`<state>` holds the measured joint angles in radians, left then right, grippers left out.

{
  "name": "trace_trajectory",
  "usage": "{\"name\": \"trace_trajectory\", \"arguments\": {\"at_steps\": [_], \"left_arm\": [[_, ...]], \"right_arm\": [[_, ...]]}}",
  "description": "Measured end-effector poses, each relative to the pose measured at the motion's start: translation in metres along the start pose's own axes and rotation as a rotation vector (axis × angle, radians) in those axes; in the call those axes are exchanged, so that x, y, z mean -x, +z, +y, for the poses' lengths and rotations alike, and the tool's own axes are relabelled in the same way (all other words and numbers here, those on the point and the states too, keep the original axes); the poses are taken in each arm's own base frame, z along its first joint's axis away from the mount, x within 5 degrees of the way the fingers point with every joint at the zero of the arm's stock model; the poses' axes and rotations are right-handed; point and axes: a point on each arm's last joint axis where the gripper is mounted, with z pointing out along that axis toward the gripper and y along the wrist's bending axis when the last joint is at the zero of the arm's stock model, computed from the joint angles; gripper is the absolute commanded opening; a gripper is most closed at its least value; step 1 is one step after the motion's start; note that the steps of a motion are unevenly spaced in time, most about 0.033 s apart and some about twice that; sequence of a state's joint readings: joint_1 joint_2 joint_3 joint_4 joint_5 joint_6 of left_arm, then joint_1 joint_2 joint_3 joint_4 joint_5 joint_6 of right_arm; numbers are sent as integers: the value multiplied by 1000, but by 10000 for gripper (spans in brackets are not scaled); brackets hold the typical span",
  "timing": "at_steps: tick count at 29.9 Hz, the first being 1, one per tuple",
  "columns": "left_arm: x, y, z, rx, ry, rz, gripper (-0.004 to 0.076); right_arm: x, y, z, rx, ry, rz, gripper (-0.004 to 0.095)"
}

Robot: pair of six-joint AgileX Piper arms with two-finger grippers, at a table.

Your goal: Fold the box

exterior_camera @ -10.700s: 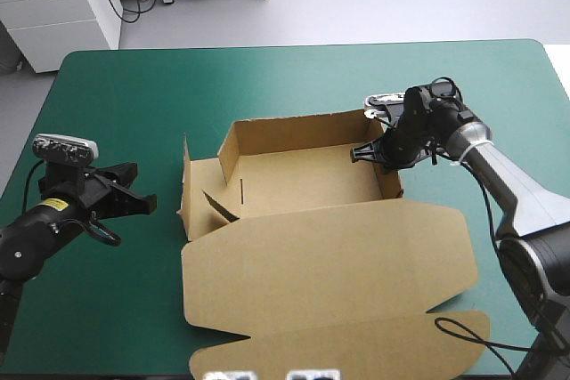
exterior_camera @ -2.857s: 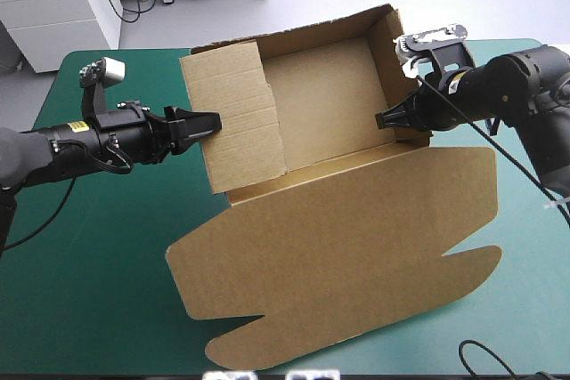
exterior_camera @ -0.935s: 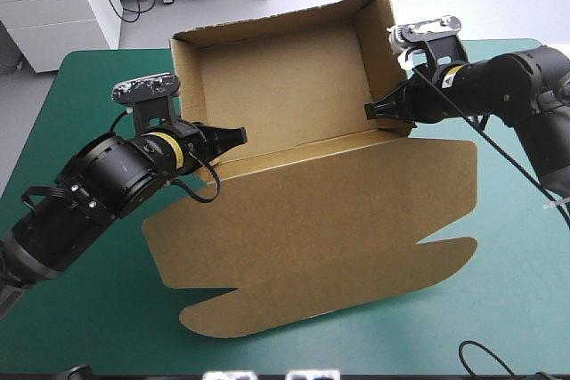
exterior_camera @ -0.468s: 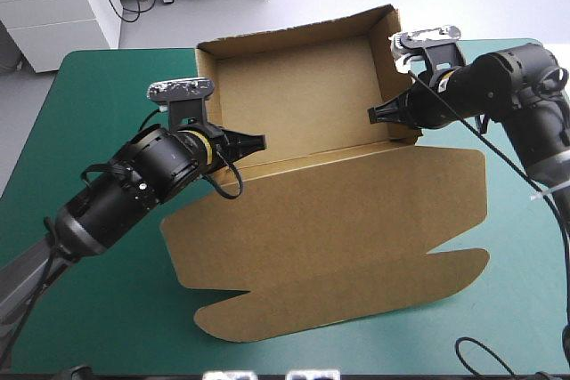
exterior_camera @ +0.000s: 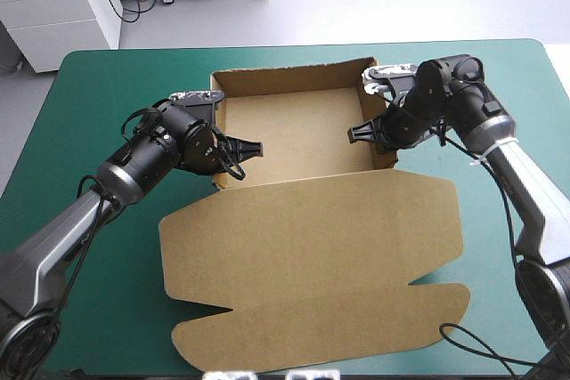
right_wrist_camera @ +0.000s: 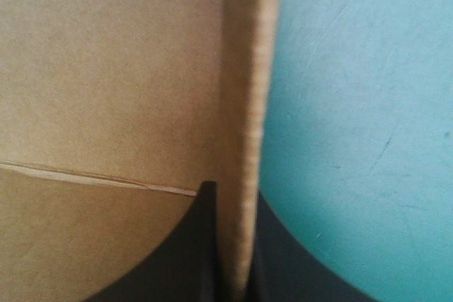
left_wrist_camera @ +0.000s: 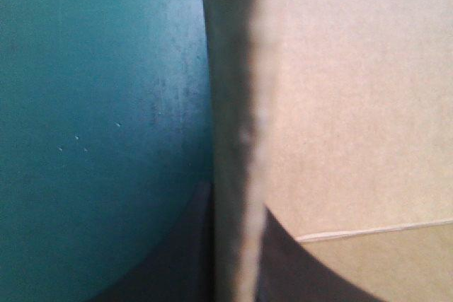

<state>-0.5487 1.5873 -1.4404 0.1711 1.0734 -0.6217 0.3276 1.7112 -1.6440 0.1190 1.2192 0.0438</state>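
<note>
The brown box (exterior_camera: 298,126) is held a little above the table as an open tray, its walls raised. Its wide lid (exterior_camera: 312,246) lies flat toward the near edge. My left gripper (exterior_camera: 256,147) is shut on the tray's left wall, one black finger inside and one outside. In the left wrist view the wall's edge (left_wrist_camera: 237,104) runs straight up between the fingers of the left gripper (left_wrist_camera: 233,199). My right gripper (exterior_camera: 355,134) is shut on the right wall the same way. The right wrist view shows that wall (right_wrist_camera: 248,90) pinched in the right gripper (right_wrist_camera: 233,192).
The teal-green cover (exterior_camera: 107,246) lies bare to the left of the box, and more of the cover (exterior_camera: 517,86) is bare to its right and behind it. The lid's front flaps (exterior_camera: 294,340) reach close to the table's near edge.
Earlier the box hung raised and tilted toward the camera between both grippers. Now it is coming down toward the table, tray opening upward, with both grippers still gripping its side walls.
</note>
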Motion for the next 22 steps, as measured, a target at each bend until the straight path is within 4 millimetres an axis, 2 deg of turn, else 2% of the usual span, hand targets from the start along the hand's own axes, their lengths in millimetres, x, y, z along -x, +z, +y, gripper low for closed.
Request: {"name": "trace_trajectory", "arguments": {"at_steps": [3,6,14,22], "left_arm": [[0,20,0,29,41,68,-7],[-2,41,-2,44,78,130,-7],[-5,72,-8,60,97,202,-7],[-5,78,-9,58,123,222,-7]], "right_arm": [[-6,27,-2,6,21,71,-13],[-12,45,-4,4,34,114,-13],[-17,61,-7,-11,38,152,-13],[-17,71,-8,-6,45,173,-14]]}}
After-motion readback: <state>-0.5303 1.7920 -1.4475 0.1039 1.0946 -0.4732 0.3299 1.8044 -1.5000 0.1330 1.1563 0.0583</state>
